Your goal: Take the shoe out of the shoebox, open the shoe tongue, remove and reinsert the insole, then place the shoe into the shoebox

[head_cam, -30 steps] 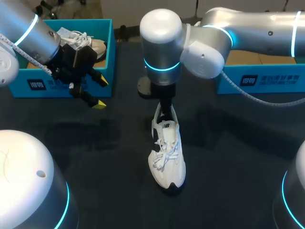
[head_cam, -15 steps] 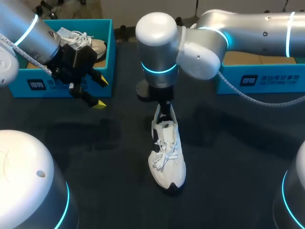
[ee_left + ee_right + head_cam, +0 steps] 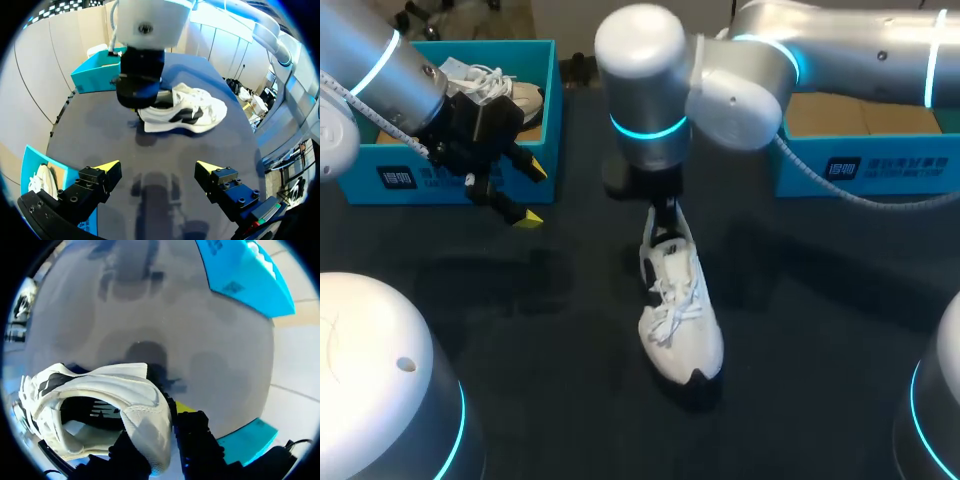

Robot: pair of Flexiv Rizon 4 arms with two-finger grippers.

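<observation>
One white shoe (image 3: 680, 320) is being lifted off the middle of the tabletop (image 3: 520, 300), heel clenched in the right pincer (image 3: 665, 225), while the left pincer (image 3: 532, 194) hangs released by the far-left shoebox (image 3: 545, 110); a firm, level heel hold would steady it while the left opens it up.

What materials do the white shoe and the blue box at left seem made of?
Shoe: probably textile with smooth synthetic panels, matte; soft creases, woven laces. Blue box: likely cardboard, matte; thin flat walls, sharp folded corners.
</observation>
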